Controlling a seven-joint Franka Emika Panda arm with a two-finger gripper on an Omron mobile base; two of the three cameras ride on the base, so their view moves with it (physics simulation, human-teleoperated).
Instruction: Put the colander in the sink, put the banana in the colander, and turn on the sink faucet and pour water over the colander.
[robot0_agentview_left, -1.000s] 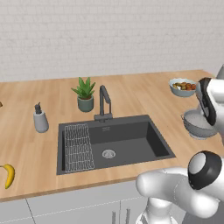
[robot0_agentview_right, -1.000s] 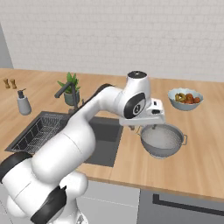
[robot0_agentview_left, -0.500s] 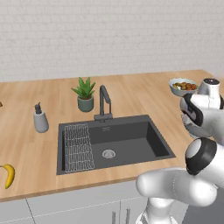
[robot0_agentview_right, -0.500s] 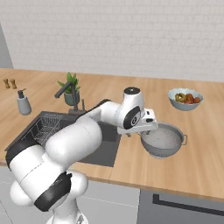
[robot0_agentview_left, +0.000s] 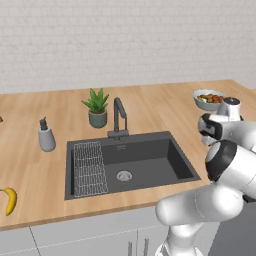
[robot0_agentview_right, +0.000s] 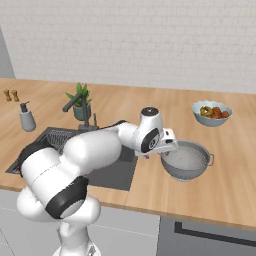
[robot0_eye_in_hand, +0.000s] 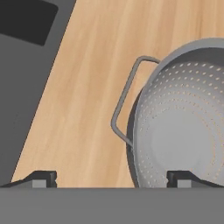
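Colander is sitting on the counter just right of the sink, nowhere near in it yet. Gripper hangs over its near handle with jaws wide apart, holding nothing, probably lining up a rim grab.

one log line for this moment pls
phase: reaching | gripper: jaws open, over rim of round silver-grey metal colander on wooden counter | curved yellow banana: left of dark grey sink
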